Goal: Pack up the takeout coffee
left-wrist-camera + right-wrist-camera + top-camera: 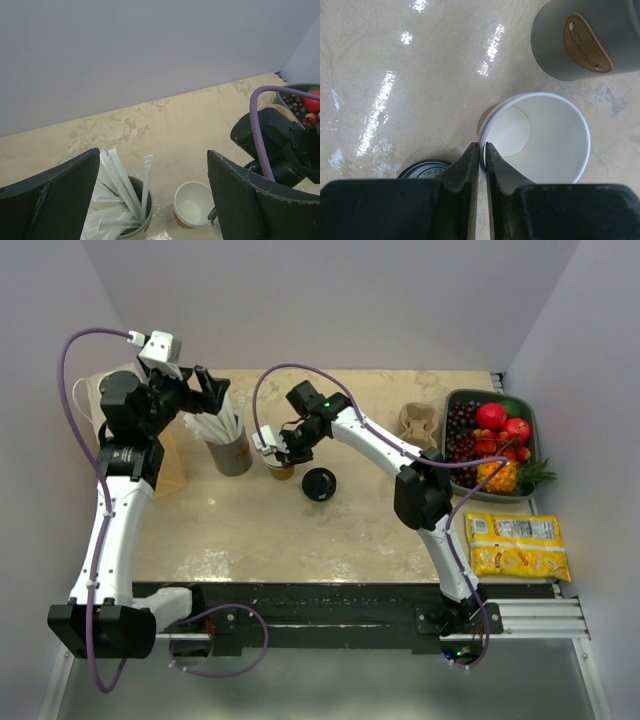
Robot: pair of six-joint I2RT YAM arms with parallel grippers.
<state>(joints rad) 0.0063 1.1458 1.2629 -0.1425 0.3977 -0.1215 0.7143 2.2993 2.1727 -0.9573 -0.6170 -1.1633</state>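
Observation:
No cup with a lid on it shows in any view. A lidless brown paper cup (281, 470) with a white rim and inside stands on the table. It also shows in the left wrist view (194, 204) and the right wrist view (545, 135). My right gripper (278, 455) (481, 150) is shut on its near rim, one finger inside and one outside. A round black lid (319, 484) (422, 169) lies loose on the table beside the cup. My left gripper (203, 390) (150, 200) is open and empty above the grey straw cup (230, 450). A brown paper bag (172, 468) is mostly hidden behind the left arm.
The grey cup of white straws (125, 210) (590, 40) stands just left of the lidless cup. A kraft cup carrier (420, 423) and a bowl of fruit (533, 430) sit at the back right. A yellow snack bag (515, 545) lies at the right edge.

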